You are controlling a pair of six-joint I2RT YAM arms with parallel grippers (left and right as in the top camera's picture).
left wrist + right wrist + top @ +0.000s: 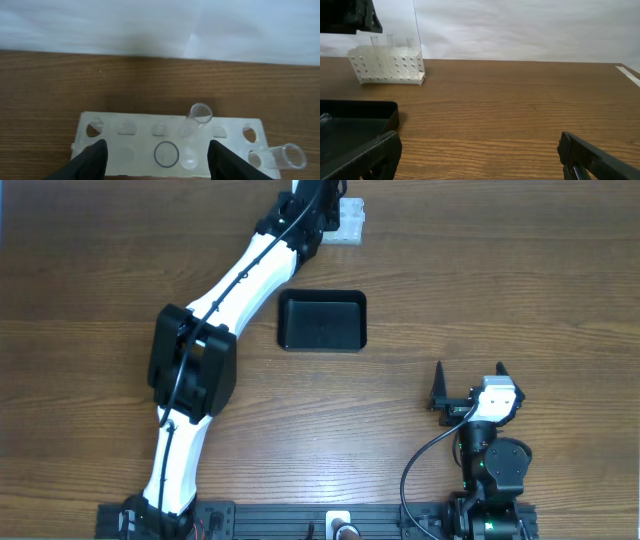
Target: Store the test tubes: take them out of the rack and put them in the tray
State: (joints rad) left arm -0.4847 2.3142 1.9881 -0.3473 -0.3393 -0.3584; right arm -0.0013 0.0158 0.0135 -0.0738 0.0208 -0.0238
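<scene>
A black tray point(322, 320) is seen on a wooden table point(540, 270), and all places below are given from it. A white rack point(350, 222) is set on the far side of the tray from the arm bases, near it but not touching. The left arm is stretched past the tray's left side, and the left gripper point(157, 145) is held above the rack with its jaws spread wide, grasping nothing. Between and just beyond its fingers point(95, 159), three clear test tubes are seen standing in the rack's holes: an upright tube point(166, 154) viewed down its mouth as a ring, a leaning tube point(197, 125) just beside it, and an end tube point(282, 156) near the rack's corner, outside the span of the fingers. From the right wrist view the tubes are seen rising above the rack's top, farther off than the tray. The right gripper point(470, 382) is held low over bare table on the tray's near right side, well apart from it, its jaws likewise released and empty. Whether anything lies inside the tray cannot be told.
</scene>
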